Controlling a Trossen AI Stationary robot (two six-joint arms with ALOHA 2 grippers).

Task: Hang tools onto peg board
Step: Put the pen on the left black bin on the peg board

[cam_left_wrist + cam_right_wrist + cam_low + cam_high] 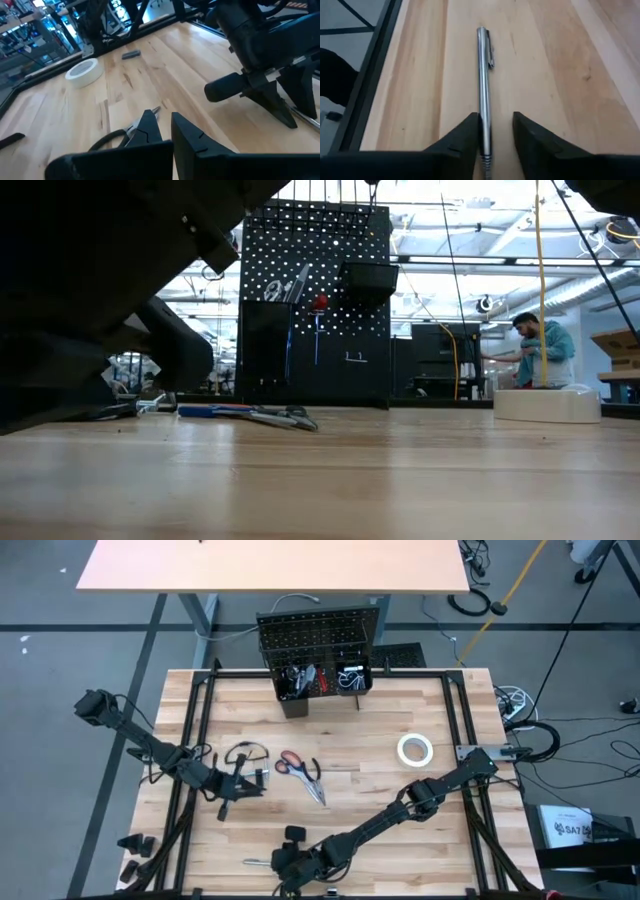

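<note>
The peg board (pixel 315 638) stands upright at the table's far edge, with tools in the bins (pixel 322 680) partway up it and a red screwdriver (pixel 319 304) hanging on it. A slim chrome rod (pixel 483 80) lies flat near the table's front edge. My right gripper (pixel 496 131) stands open over its near end, one finger on each side. Red-handled scissors and pliers (pixel 302 772) lie mid-table beside the safety glasses (pixel 246 753). My left gripper (pixel 161 125) hovers shut just left of them, with nothing between its fingers. My right gripper comes slanting down with its fingers lying along the rod. The rod's near end (pixel 484 135) runs close along the inner side of one finger (pixel 468 131). I cannot tell whether that finger touches it. The rod lies flat on the table.
A white tape roll (pixel 414 749) lies toward the right of the table. A small dark piece (pixel 131 54) lies nearer the front. My right arm (pixel 420 795) stretches slantwise across the near right part. A person (pixel 541 350) stands in the room behind.
</note>
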